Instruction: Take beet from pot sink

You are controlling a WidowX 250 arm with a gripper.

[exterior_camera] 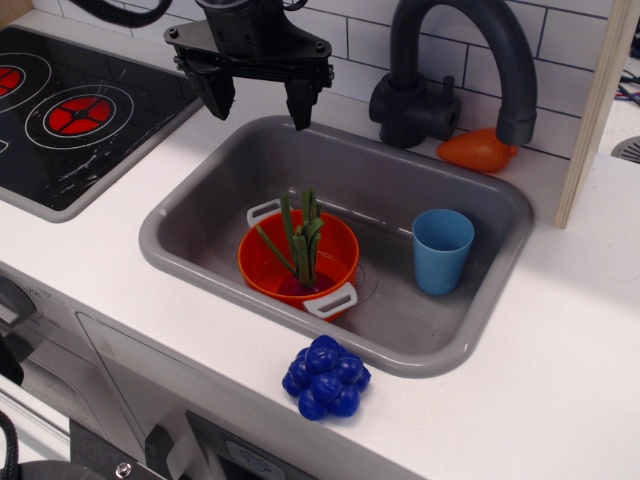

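Note:
The beet (301,250) stands in the orange-red pot (262,262), green stalks up, its magenta bulb low inside. The pot has two light grey handles and sits in the left part of the grey sink (200,225). My black gripper (258,108) hangs open and empty above the sink's back left rim, well above and behind the pot.
A blue cup (442,250) stands in the sink's right part. A dark grey tap (450,70) curves over the back rim, with an orange object (476,150) beside it. A blue berry cluster (326,377) lies on the front counter. A black hob (70,110) is at the left.

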